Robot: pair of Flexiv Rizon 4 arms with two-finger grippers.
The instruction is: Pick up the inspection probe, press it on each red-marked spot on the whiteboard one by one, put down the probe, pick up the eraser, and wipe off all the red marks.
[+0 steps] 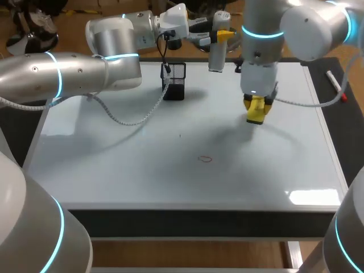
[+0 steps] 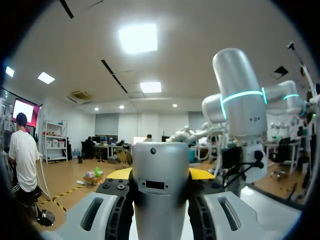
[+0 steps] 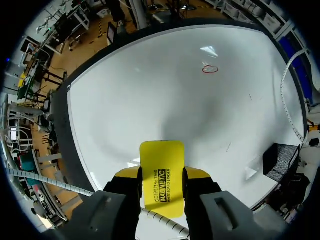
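My left gripper is held above the whiteboard's far edge, shut on the inspection probe, a grey cylinder that hangs below it. In the left wrist view the probe fills the gap between the fingers. Over the right middle of the whiteboard, my right gripper points down, shut on the yellow eraser. The right wrist view shows the eraser clamped between the yellow tips, a little above the board. One red ring mark lies on the board nearer the front, ahead of the eraser in the right wrist view, red mark.
A black mesh pen holder stands at the back of the board, under the left arm's cable; the holder also shows beside the right gripper. A marker lies on the dark strip to the right of the board.
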